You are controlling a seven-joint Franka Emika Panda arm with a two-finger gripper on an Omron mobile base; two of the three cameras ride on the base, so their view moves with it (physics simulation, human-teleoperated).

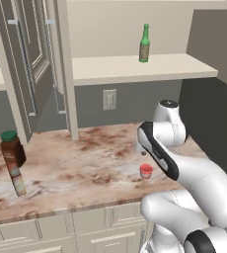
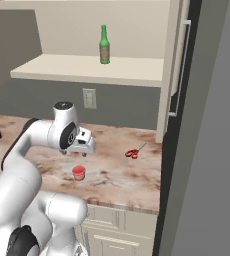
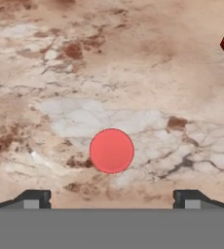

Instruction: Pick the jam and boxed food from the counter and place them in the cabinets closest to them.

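Gripper point(image 3: 112, 198) spread wide, empty, fingertips at bottom corners of hand view. Jam point(image 3: 112, 151) (red lid up) lower centre on counter point(image 3: 133, 58), between them.

One jam point(image 1: 146, 171), one green bottle point(image 1: 144, 43), one brown jar point(image 1: 13, 148), one pair of scissors point(image 2: 133, 152).

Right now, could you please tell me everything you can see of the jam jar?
The jam is a tiny squat jar with a flat round red lid and reddish contents. It stands upright on the marbled counter, near the front edge, touching nothing else. From above in the hand view it shows as a plain red disc. The gripper hangs above it with fingers spread wide, not touching it.
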